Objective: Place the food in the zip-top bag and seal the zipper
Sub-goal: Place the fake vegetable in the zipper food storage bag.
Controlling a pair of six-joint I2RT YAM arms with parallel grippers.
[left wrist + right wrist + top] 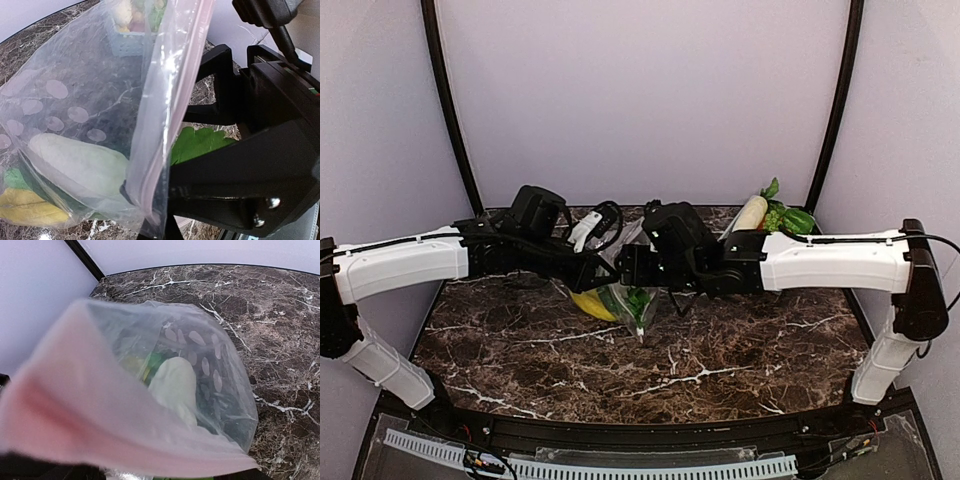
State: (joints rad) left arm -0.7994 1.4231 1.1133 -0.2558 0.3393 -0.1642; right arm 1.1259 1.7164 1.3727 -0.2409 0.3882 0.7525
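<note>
1. Top external: clear spotted plastic zip-top bag (pixel 625 298) hangs over the table (pixel 740 340), yellow banana bunch (pixel 590 305) and long white vegetable (pixel 75 160) inside.
2. Left tool (pixel 603 268) clamps its edge; I cannot tell the right tool (pixel 632 268) state.
3. Pink zipper (pixel 175 65) gapes unsealed; more produce (pixel 775 215) waits behind.

No text, label, brand, number or sign can be read in any of the views. The only print to be seen is a pattern of pale oval spots on the clear zip-top bag (pixel 65 107) - no lettering is carried by it.
</note>
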